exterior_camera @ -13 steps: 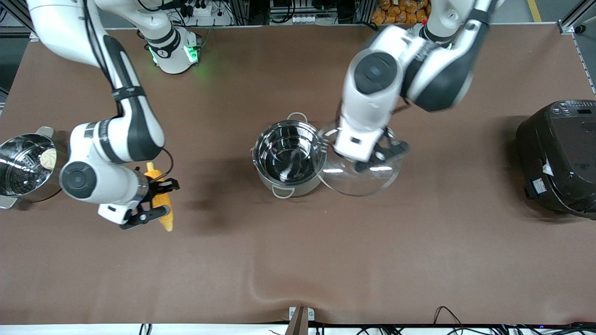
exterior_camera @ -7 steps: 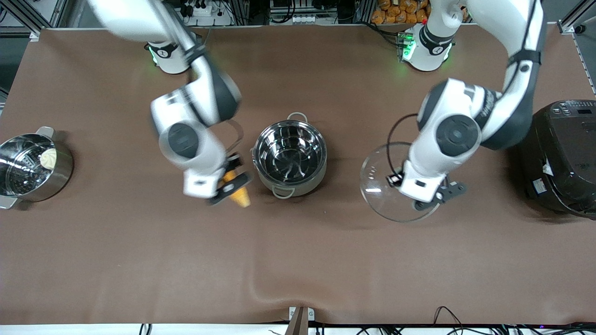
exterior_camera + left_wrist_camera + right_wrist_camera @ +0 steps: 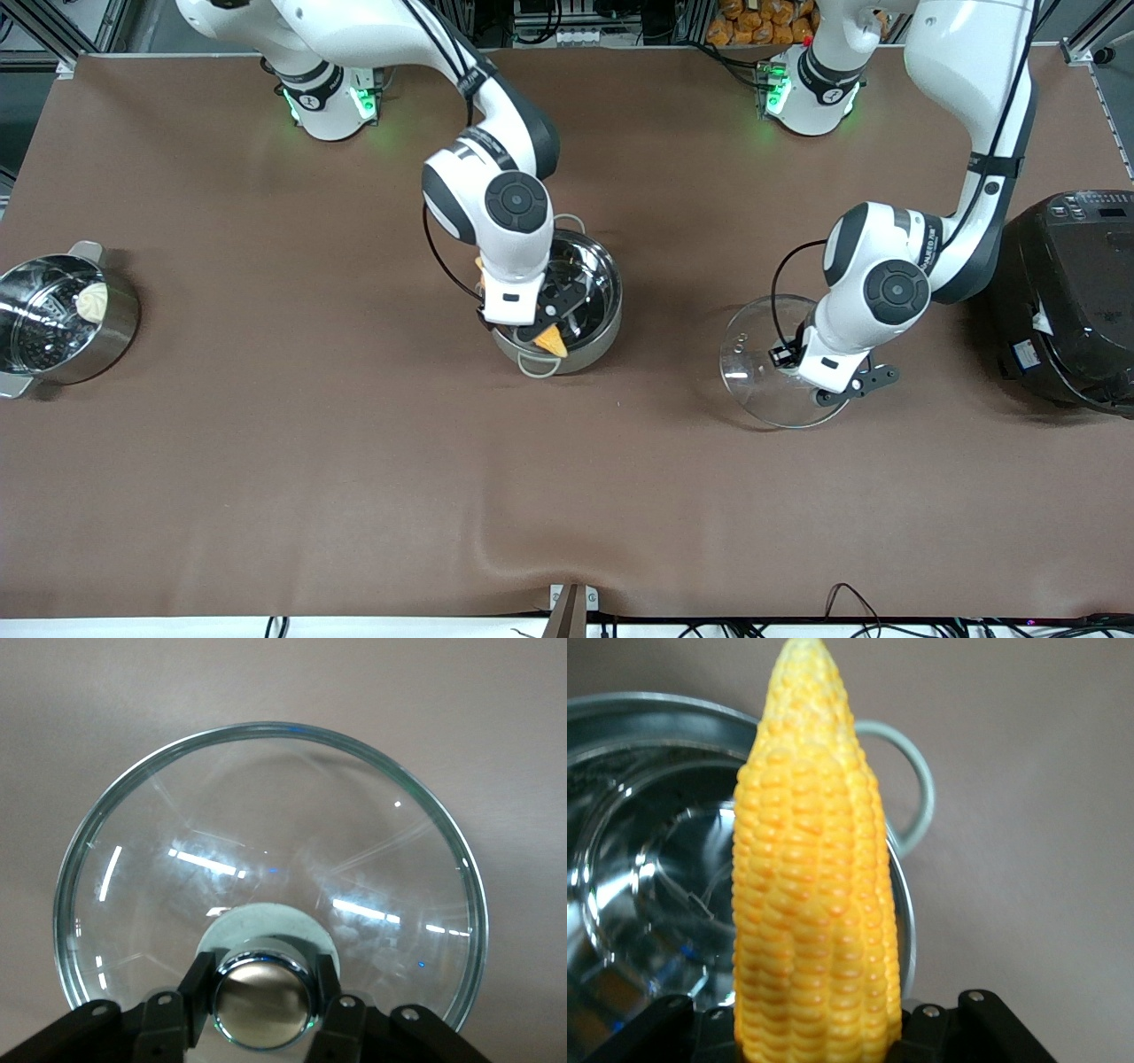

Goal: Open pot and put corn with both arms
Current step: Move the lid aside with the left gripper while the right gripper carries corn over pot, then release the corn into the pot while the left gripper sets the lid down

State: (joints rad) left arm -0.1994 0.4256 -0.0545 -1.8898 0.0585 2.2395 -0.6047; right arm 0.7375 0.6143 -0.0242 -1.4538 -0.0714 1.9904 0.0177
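Note:
The shiny steel pot (image 3: 595,266) stands open mid-table; its rim also shows in the right wrist view (image 3: 647,713). My right gripper (image 3: 547,321) is shut on the yellow corn (image 3: 552,339) and holds it over the pot's open mouth; the cob (image 3: 811,895) lies over the rim near a loop handle (image 3: 917,788). My left gripper (image 3: 833,377) is shut on the metal knob (image 3: 262,1005) of the clear glass lid (image 3: 753,363), which is low over or on the table between the pot and the black cooker. The lid (image 3: 266,842) fills the left wrist view.
A steel steamer pot (image 3: 115,332) with a white bun (image 3: 91,301) stands at the right arm's end of the table. A large black cooker (image 3: 1067,297) stands at the left arm's end. A ridge in the brown cloth (image 3: 532,549) runs near the front edge.
My right gripper has carried the corn from beside the pot to over its mouth. My left gripper has moved the lid slightly toward the cooker and lower.

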